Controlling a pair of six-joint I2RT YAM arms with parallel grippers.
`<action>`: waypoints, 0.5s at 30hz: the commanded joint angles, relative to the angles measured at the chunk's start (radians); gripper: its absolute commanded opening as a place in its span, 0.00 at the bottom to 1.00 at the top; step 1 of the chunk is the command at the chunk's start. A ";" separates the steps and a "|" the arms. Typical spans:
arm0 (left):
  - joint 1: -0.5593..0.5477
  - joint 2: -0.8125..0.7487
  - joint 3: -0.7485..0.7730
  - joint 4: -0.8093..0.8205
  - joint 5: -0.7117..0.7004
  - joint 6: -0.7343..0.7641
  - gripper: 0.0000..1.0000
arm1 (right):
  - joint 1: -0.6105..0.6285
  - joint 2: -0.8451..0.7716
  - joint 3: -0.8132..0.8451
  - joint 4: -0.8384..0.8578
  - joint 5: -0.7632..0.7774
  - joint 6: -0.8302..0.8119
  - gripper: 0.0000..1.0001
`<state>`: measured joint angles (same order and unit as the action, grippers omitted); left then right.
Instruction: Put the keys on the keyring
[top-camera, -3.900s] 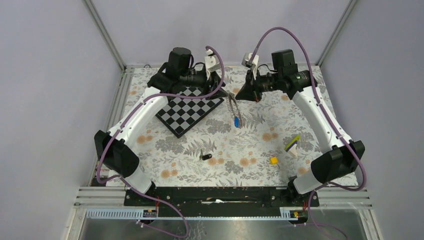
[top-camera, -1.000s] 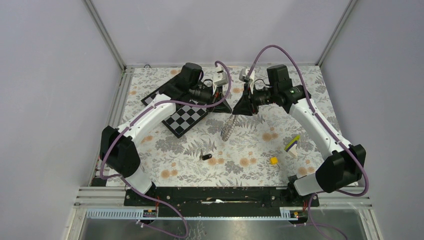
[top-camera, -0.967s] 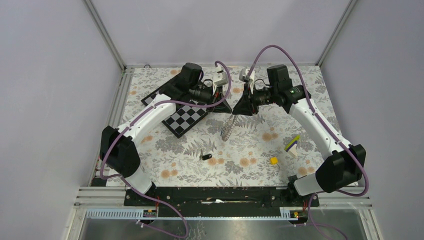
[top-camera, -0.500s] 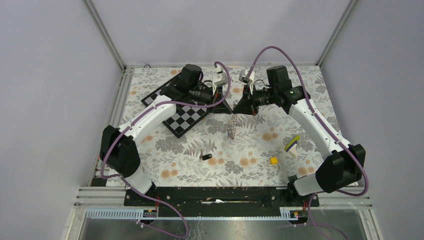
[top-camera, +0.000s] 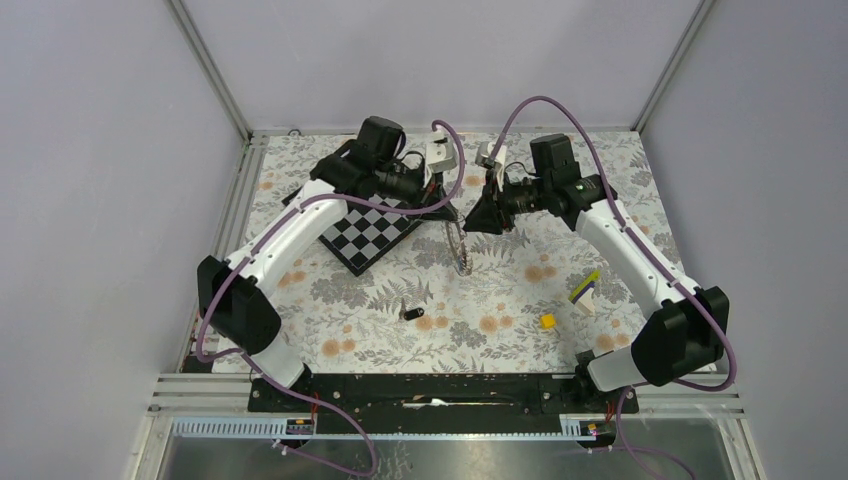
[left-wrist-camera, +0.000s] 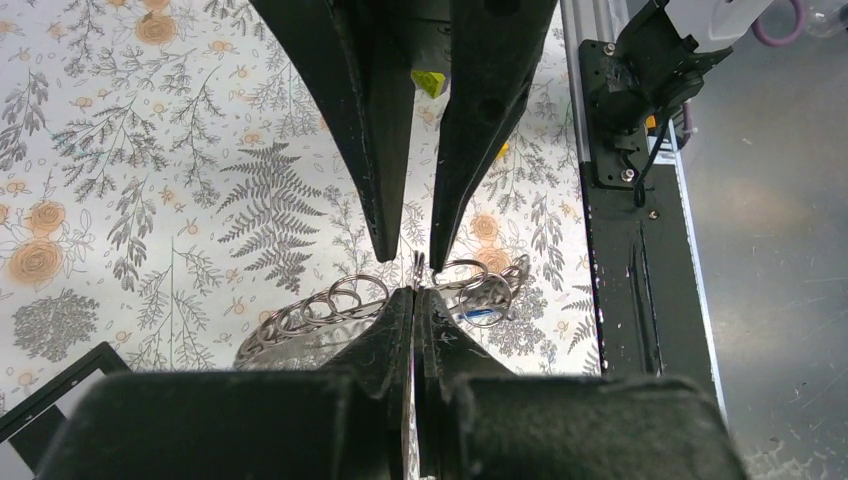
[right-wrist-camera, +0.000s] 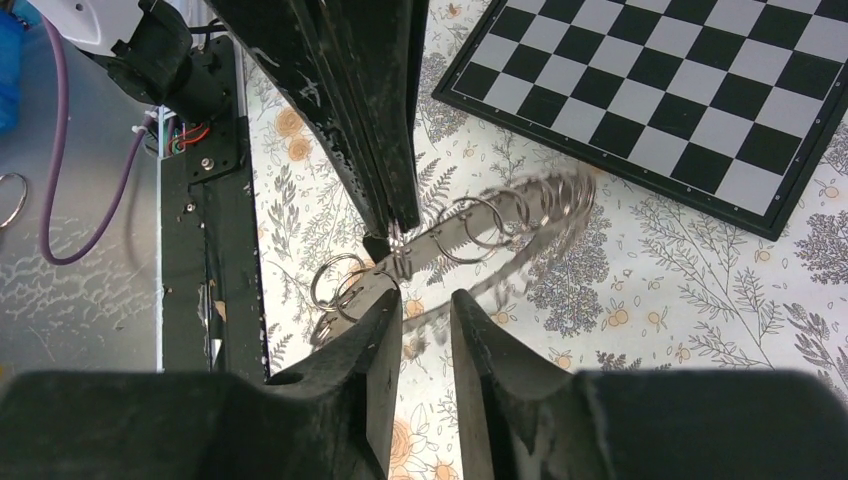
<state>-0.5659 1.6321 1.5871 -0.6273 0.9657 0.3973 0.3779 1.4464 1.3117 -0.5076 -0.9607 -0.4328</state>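
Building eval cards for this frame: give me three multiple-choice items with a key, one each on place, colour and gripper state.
1. Where is the black key?
A) on the table, nearer the arm bases than the chessboard
B) on the chessboard
C) off the table

2. What colour is the small cube?
A) red
B) yellow
C) green

3. What is the left gripper doing?
A) wide open
B) shut on the keyring
C) shut on nothing

Key: 1 A, the top view shows it on the floral surface below the board. 2 B, it reads yellow from above. 3 B, the left wrist view shows its fingers closed with the ring pinched at the tips.

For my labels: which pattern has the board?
The chessboard is black-and-white checked; right wrist view best.
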 joint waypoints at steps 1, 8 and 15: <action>-0.005 0.002 0.083 -0.080 -0.012 0.072 0.00 | 0.001 -0.009 0.034 0.010 -0.008 0.000 0.32; -0.011 -0.001 0.081 -0.080 -0.030 0.074 0.00 | 0.001 -0.014 0.047 0.005 -0.060 0.012 0.38; -0.021 0.002 0.083 -0.080 -0.028 0.060 0.00 | 0.003 -0.012 0.052 0.018 -0.090 0.033 0.41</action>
<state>-0.5758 1.6394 1.6218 -0.7300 0.9310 0.4484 0.3779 1.4464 1.3209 -0.5091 -0.9985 -0.4202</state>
